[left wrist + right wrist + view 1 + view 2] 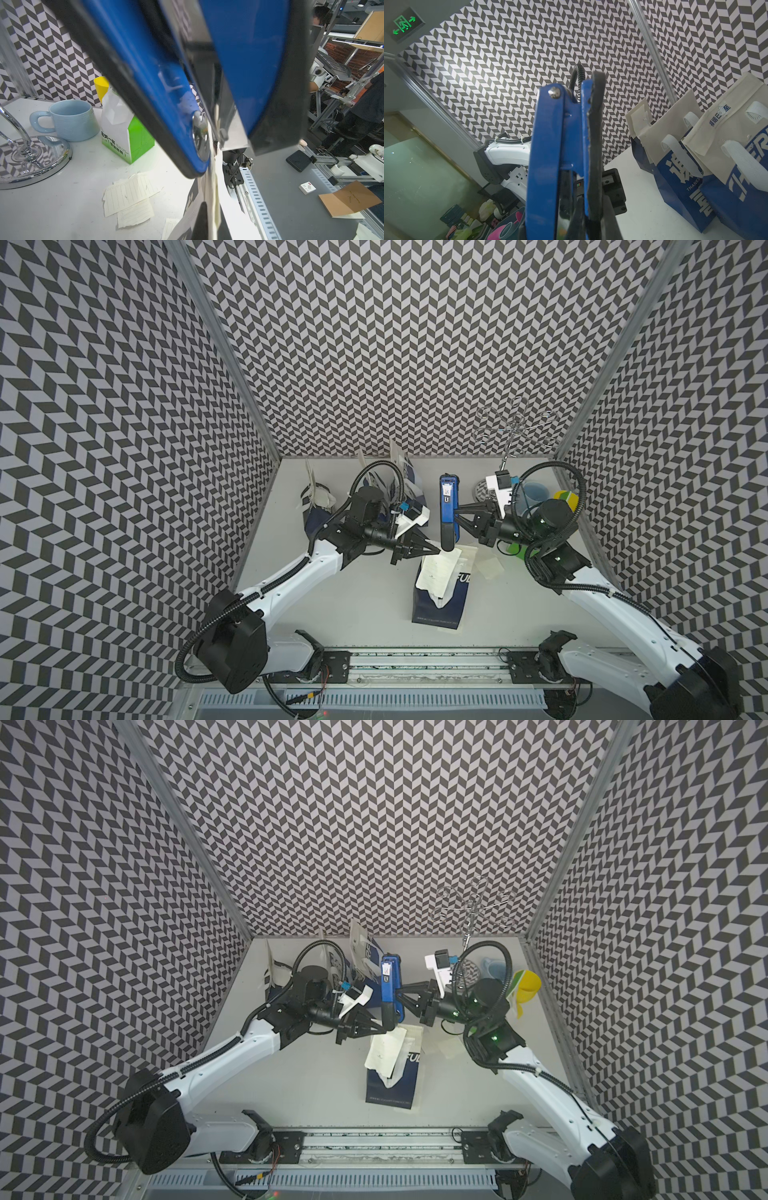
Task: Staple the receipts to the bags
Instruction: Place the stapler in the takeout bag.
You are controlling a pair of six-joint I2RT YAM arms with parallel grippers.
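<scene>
A dark blue bag (pixel 440 605) is held upright over mid-table with a cream receipt (pixel 438 570) on its upper part. At the receipt's far end my left gripper (pixel 434 550) is shut, pinching the paper edge (pixel 216 207) between its fingers (pixel 204 220). My right gripper (pixel 457 517) is shut on the blue stapler (pixel 448 510), held lengthwise, its black front end just above that receipt end. The stapler (pixel 145 83) fills the left wrist view. More dark blue bags (pixel 679 166) stand at the back left. Loose receipts (pixel 128 191) lie to the right, by a green and white carton (pixel 133 143).
A pale blue mug (pixel 72 120), a yellow cup (pixel 567 497) and a chrome mug tree (pixel 515 427) with a round base (pixel 31 162) crowd the back right corner under my right arm. Patterned walls close three sides. A rail (pixel 415 668) runs along the front edge.
</scene>
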